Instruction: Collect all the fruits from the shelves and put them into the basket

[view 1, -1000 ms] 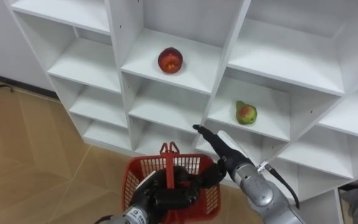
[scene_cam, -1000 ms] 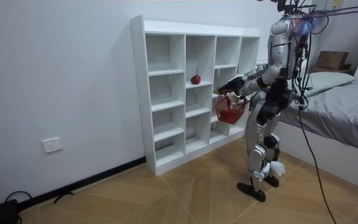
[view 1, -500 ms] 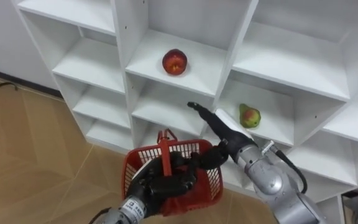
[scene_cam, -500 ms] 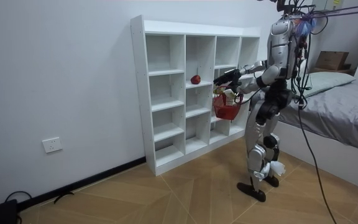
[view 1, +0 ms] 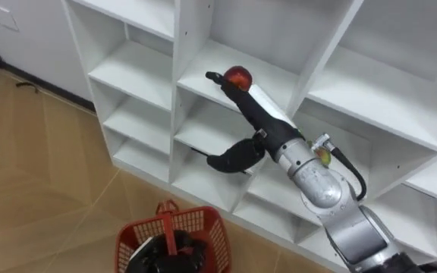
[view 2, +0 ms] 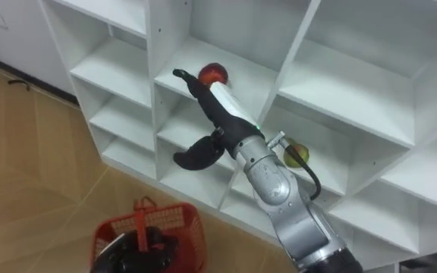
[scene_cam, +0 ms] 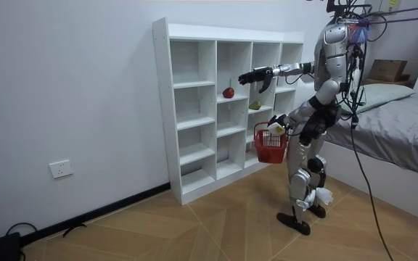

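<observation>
**Reach toward the first fruit.** The robot stands facing the white open-fronted shelf unit [view 1: 190, 30]. Compared with half a second ago, the right hand [view 1: 255, 121] has left its low position beside the red plastic mesh basket [view 1: 207, 227]. It has risen on an outstretched arm to the level of the top compartment. Its fingers [view 2: 199, 92] are straight and released, thumb spread below, grasping nothing.

In the eye views the fingertips overlap the round red apple [view 1: 238, 76]. The room view places the hand just before the shelf front and slightly above the fruit, so contact cannot be confirmed and is judged unlikely.

Over the same interval the basket has dropped slightly, from waist height near the shelves to hip height. It hangs there from the left hand [scene_cam: 276, 127], whose fingers are clenched round its handle.

The apple rests on its shelf as before. The green pear with a red blush [view 2: 296, 155] lies one compartment to the right and one level lower, unmoved.

Reading: the apple is the first target and the reach is under way, but no fruit is yet collected. Basket and hand must be brought together again for the drop
</observation>
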Robot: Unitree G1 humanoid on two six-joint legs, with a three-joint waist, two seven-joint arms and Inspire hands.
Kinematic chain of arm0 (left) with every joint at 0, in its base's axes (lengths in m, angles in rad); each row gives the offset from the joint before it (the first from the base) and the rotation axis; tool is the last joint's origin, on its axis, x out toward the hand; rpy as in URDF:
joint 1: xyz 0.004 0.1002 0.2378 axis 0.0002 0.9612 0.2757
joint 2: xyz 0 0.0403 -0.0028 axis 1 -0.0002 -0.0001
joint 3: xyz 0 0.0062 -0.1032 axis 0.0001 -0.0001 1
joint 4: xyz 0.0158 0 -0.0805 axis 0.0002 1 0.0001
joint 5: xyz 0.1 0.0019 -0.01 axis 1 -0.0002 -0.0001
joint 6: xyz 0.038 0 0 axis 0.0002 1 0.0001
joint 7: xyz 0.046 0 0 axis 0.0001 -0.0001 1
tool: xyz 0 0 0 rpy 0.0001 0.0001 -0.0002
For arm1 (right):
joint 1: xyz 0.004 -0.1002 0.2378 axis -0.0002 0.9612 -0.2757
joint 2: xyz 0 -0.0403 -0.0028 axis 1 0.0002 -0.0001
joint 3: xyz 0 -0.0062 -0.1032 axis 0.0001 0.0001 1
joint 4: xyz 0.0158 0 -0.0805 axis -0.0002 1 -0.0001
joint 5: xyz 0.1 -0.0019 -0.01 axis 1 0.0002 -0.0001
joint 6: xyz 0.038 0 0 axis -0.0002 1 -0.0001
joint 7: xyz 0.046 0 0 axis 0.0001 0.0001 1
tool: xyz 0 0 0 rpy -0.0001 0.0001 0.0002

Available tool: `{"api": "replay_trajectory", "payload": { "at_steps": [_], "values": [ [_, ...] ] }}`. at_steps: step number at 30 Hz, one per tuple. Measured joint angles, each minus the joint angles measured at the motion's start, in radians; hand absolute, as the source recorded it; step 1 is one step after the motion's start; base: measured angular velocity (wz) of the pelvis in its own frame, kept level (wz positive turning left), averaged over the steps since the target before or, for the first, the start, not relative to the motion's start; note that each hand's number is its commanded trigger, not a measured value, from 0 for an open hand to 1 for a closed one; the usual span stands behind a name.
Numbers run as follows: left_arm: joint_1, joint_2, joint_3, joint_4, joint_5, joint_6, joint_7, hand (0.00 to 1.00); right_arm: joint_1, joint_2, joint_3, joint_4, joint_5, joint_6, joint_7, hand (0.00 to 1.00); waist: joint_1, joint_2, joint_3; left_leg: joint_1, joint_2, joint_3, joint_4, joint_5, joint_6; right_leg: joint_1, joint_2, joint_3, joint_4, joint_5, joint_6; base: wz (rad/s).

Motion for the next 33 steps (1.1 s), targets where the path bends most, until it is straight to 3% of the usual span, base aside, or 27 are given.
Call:
{"api": "replay_trajectory", "payload": {
  "at_steps": [13, 19, 23, 27, 33],
  "values": [
    [0.007, 0.005, 0.055, 0.065, 0.059, -0.002, 0.002, 1.00, -0.118, 0.029, -0.002, 0.073, 0.076, -0.012, -0.093, 0.00, 0.013, 0.005, 0.0073, 0.032, -0.001, -0.011, -0.016, 0.002, -0.003, 0.034, 0.000, -0.020, -0.004, 0.000, 0.000, 0.02],
    [0.003, -0.014, 0.087, 0.065, 0.110, 0.004, -0.004, 1.00, -0.132, 0.031, -0.003, 0.123, 0.064, -0.010, -0.133, 0.00, 0.038, -0.004, 0.0047, 0.034, 0.000, -0.022, -0.019, 0.007, -0.005, 0.037, 0.000, -0.045, -0.005, 0.000, 0.000, 0.07],
    [0.006, -0.009, 0.092, 0.063, 0.109, 0.008, -0.006, 1.00, -0.203, 0.025, -0.005, 0.229, 0.064, -0.008, -0.188, 0.00, 0.057, -0.021, 0.0081, 0.036, 0.000, -0.026, -0.019, 0.011, -0.007, 0.036, 0.001, -0.047, -0.005, 0.000, 0.000, 0.01],
    [0.011, -0.007, 0.109, 0.061, 0.107, 0.008, -0.008, 1.00, -0.248, 0.025, -0.006, 0.248, 0.066, -0.009, -0.232, 0.00, 0.060, -0.036, 0.0029, 0.037, -0.002, -0.027, -0.021, 0.011, -0.007, 0.042, 0.001, -0.048, -0.017, 0.000, 0.000, 0.01],
    [0.015, -0.011, 0.127, 0.061, 0.107, 0.008, -0.011, 1.00, -0.253, 0.025, -0.012, 0.258, 0.064, -0.009, -0.262, 0.00, 0.059, -0.042, 0.0028, 0.036, -0.006, -0.037, -0.018, 0.011, -0.007, 0.048, 0.000, -0.050, -0.018, 0.000, 0.000, 0.04]
  ]
}}
